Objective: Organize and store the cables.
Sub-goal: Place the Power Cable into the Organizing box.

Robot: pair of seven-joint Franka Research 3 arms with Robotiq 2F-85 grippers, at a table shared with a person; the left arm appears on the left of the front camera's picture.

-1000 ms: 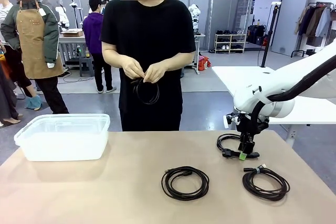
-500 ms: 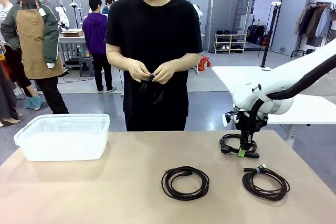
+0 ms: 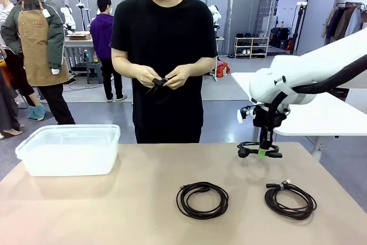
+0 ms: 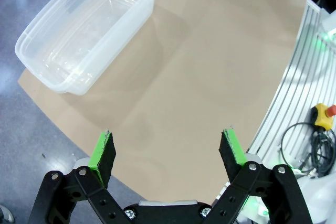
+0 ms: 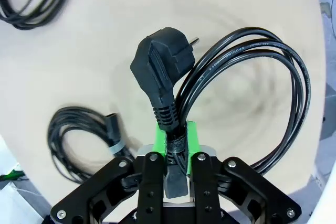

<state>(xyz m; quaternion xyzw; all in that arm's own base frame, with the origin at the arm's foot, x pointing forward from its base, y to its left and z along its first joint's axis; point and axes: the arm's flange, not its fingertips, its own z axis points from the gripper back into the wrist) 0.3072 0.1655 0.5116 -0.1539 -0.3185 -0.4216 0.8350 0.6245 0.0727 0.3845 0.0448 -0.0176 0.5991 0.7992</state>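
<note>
Cable (image 5: pixel 216 65), glossy black loops with chunky plug (image 5: pixel 160 64), pinched in right hand (image 5: pixel 176 140); left hand (image 4: pixel 168 150) wide.

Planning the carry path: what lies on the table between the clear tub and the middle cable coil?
Nothing: the front view shows bare tabletop between the clear tub and the middle cable coil.

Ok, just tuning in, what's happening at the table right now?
The right gripper is shut on a coiled power cable just below its plug, at the far right of the table. The left gripper hangs open above the table, near the clear tub, which is empty. The person's hands hold another coil. Two more coils lie on the table.
</note>
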